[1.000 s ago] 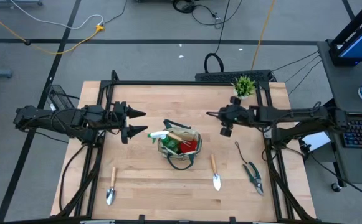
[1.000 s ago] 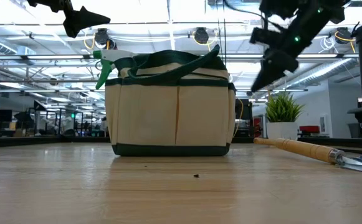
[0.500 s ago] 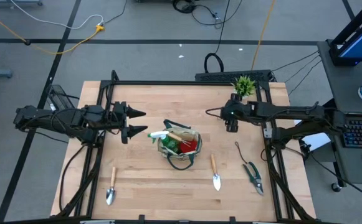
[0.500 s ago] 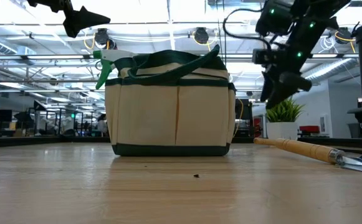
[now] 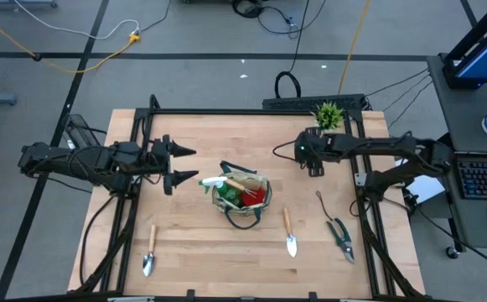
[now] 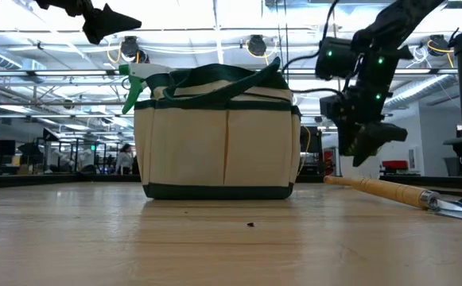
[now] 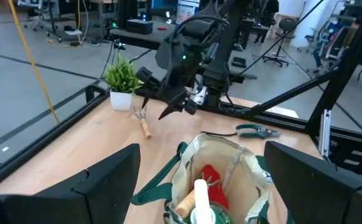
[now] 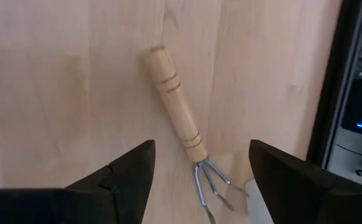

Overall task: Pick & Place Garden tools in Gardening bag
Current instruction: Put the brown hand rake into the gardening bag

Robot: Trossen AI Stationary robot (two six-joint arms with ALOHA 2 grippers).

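wooden-handled, the rake (image 8: 179, 138) is seen lying flat on the table (image 5: 193, 243) directly below the right gripper (image 5: 313, 164), whose fingers (image 8: 126, 173) are spread wide on either side of the handle without touching it, near the potted plant (image 5: 328, 115). the gardening bag (image 5: 241, 198) is set mid-table with the spray bottle (image 5: 213, 182) and glove (image 5: 255, 196) inside. the left gripper (image 5: 182, 164) is held open above the table beside the bag, while two trowels (image 5: 149, 252) (image 5: 289, 233) and the pruning shears (image 5: 339, 231) are left on the table.
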